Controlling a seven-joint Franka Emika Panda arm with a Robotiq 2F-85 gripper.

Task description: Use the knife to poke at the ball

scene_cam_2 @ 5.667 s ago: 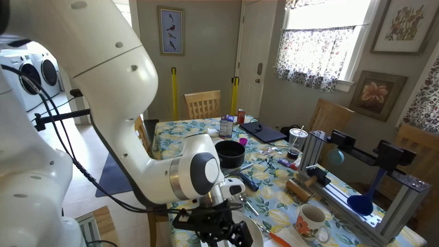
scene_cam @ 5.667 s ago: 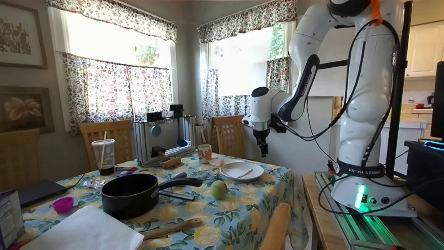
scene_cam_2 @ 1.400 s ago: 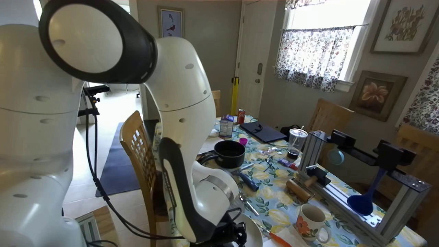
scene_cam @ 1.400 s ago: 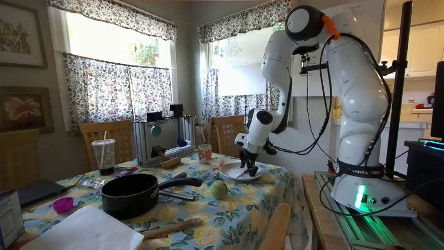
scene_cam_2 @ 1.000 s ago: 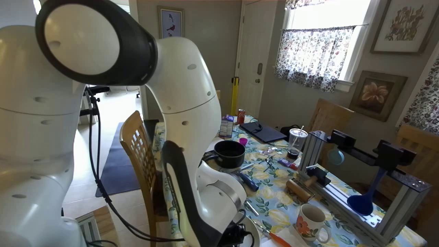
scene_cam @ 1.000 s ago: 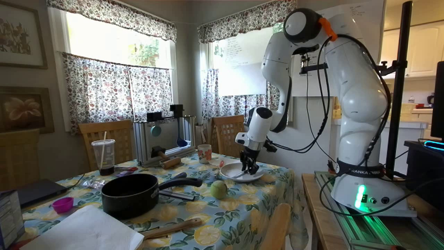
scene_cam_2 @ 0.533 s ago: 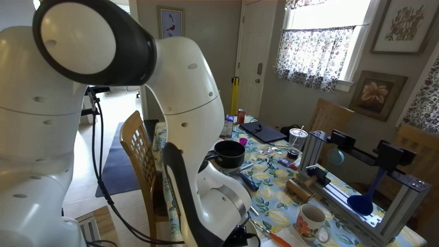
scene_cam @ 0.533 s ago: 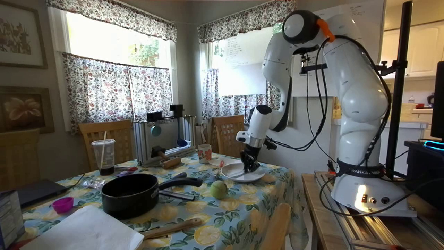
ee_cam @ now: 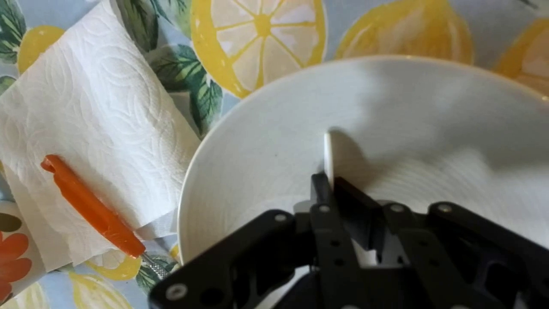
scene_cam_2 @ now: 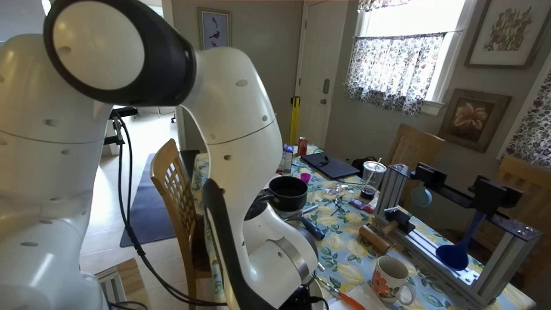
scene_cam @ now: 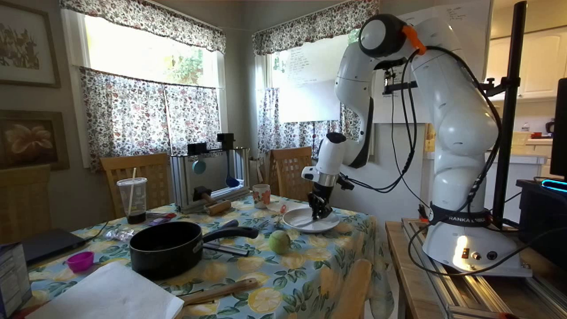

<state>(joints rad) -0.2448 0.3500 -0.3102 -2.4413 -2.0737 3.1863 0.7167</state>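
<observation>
So I've got the claw [ee_cam: 329,184] right down over the plate [ee_cam: 248,137], clamped tight on the white knife [ee_cam: 328,156]. Honestly can't tell whether the knife is touching the plate. The ball [scene_cam: 279,242] is on the table [scene_cam: 305,283] near the plate, over on the pot [scene_cam: 166,252] side. Next to the plate I've also got a paper towel [ee_cam: 98,111], an orange-handled tool [ee_cam: 94,208] partly on it, plus a flowery mug [scene_cam_2: 389,280] a bit farther out from the plate.
</observation>
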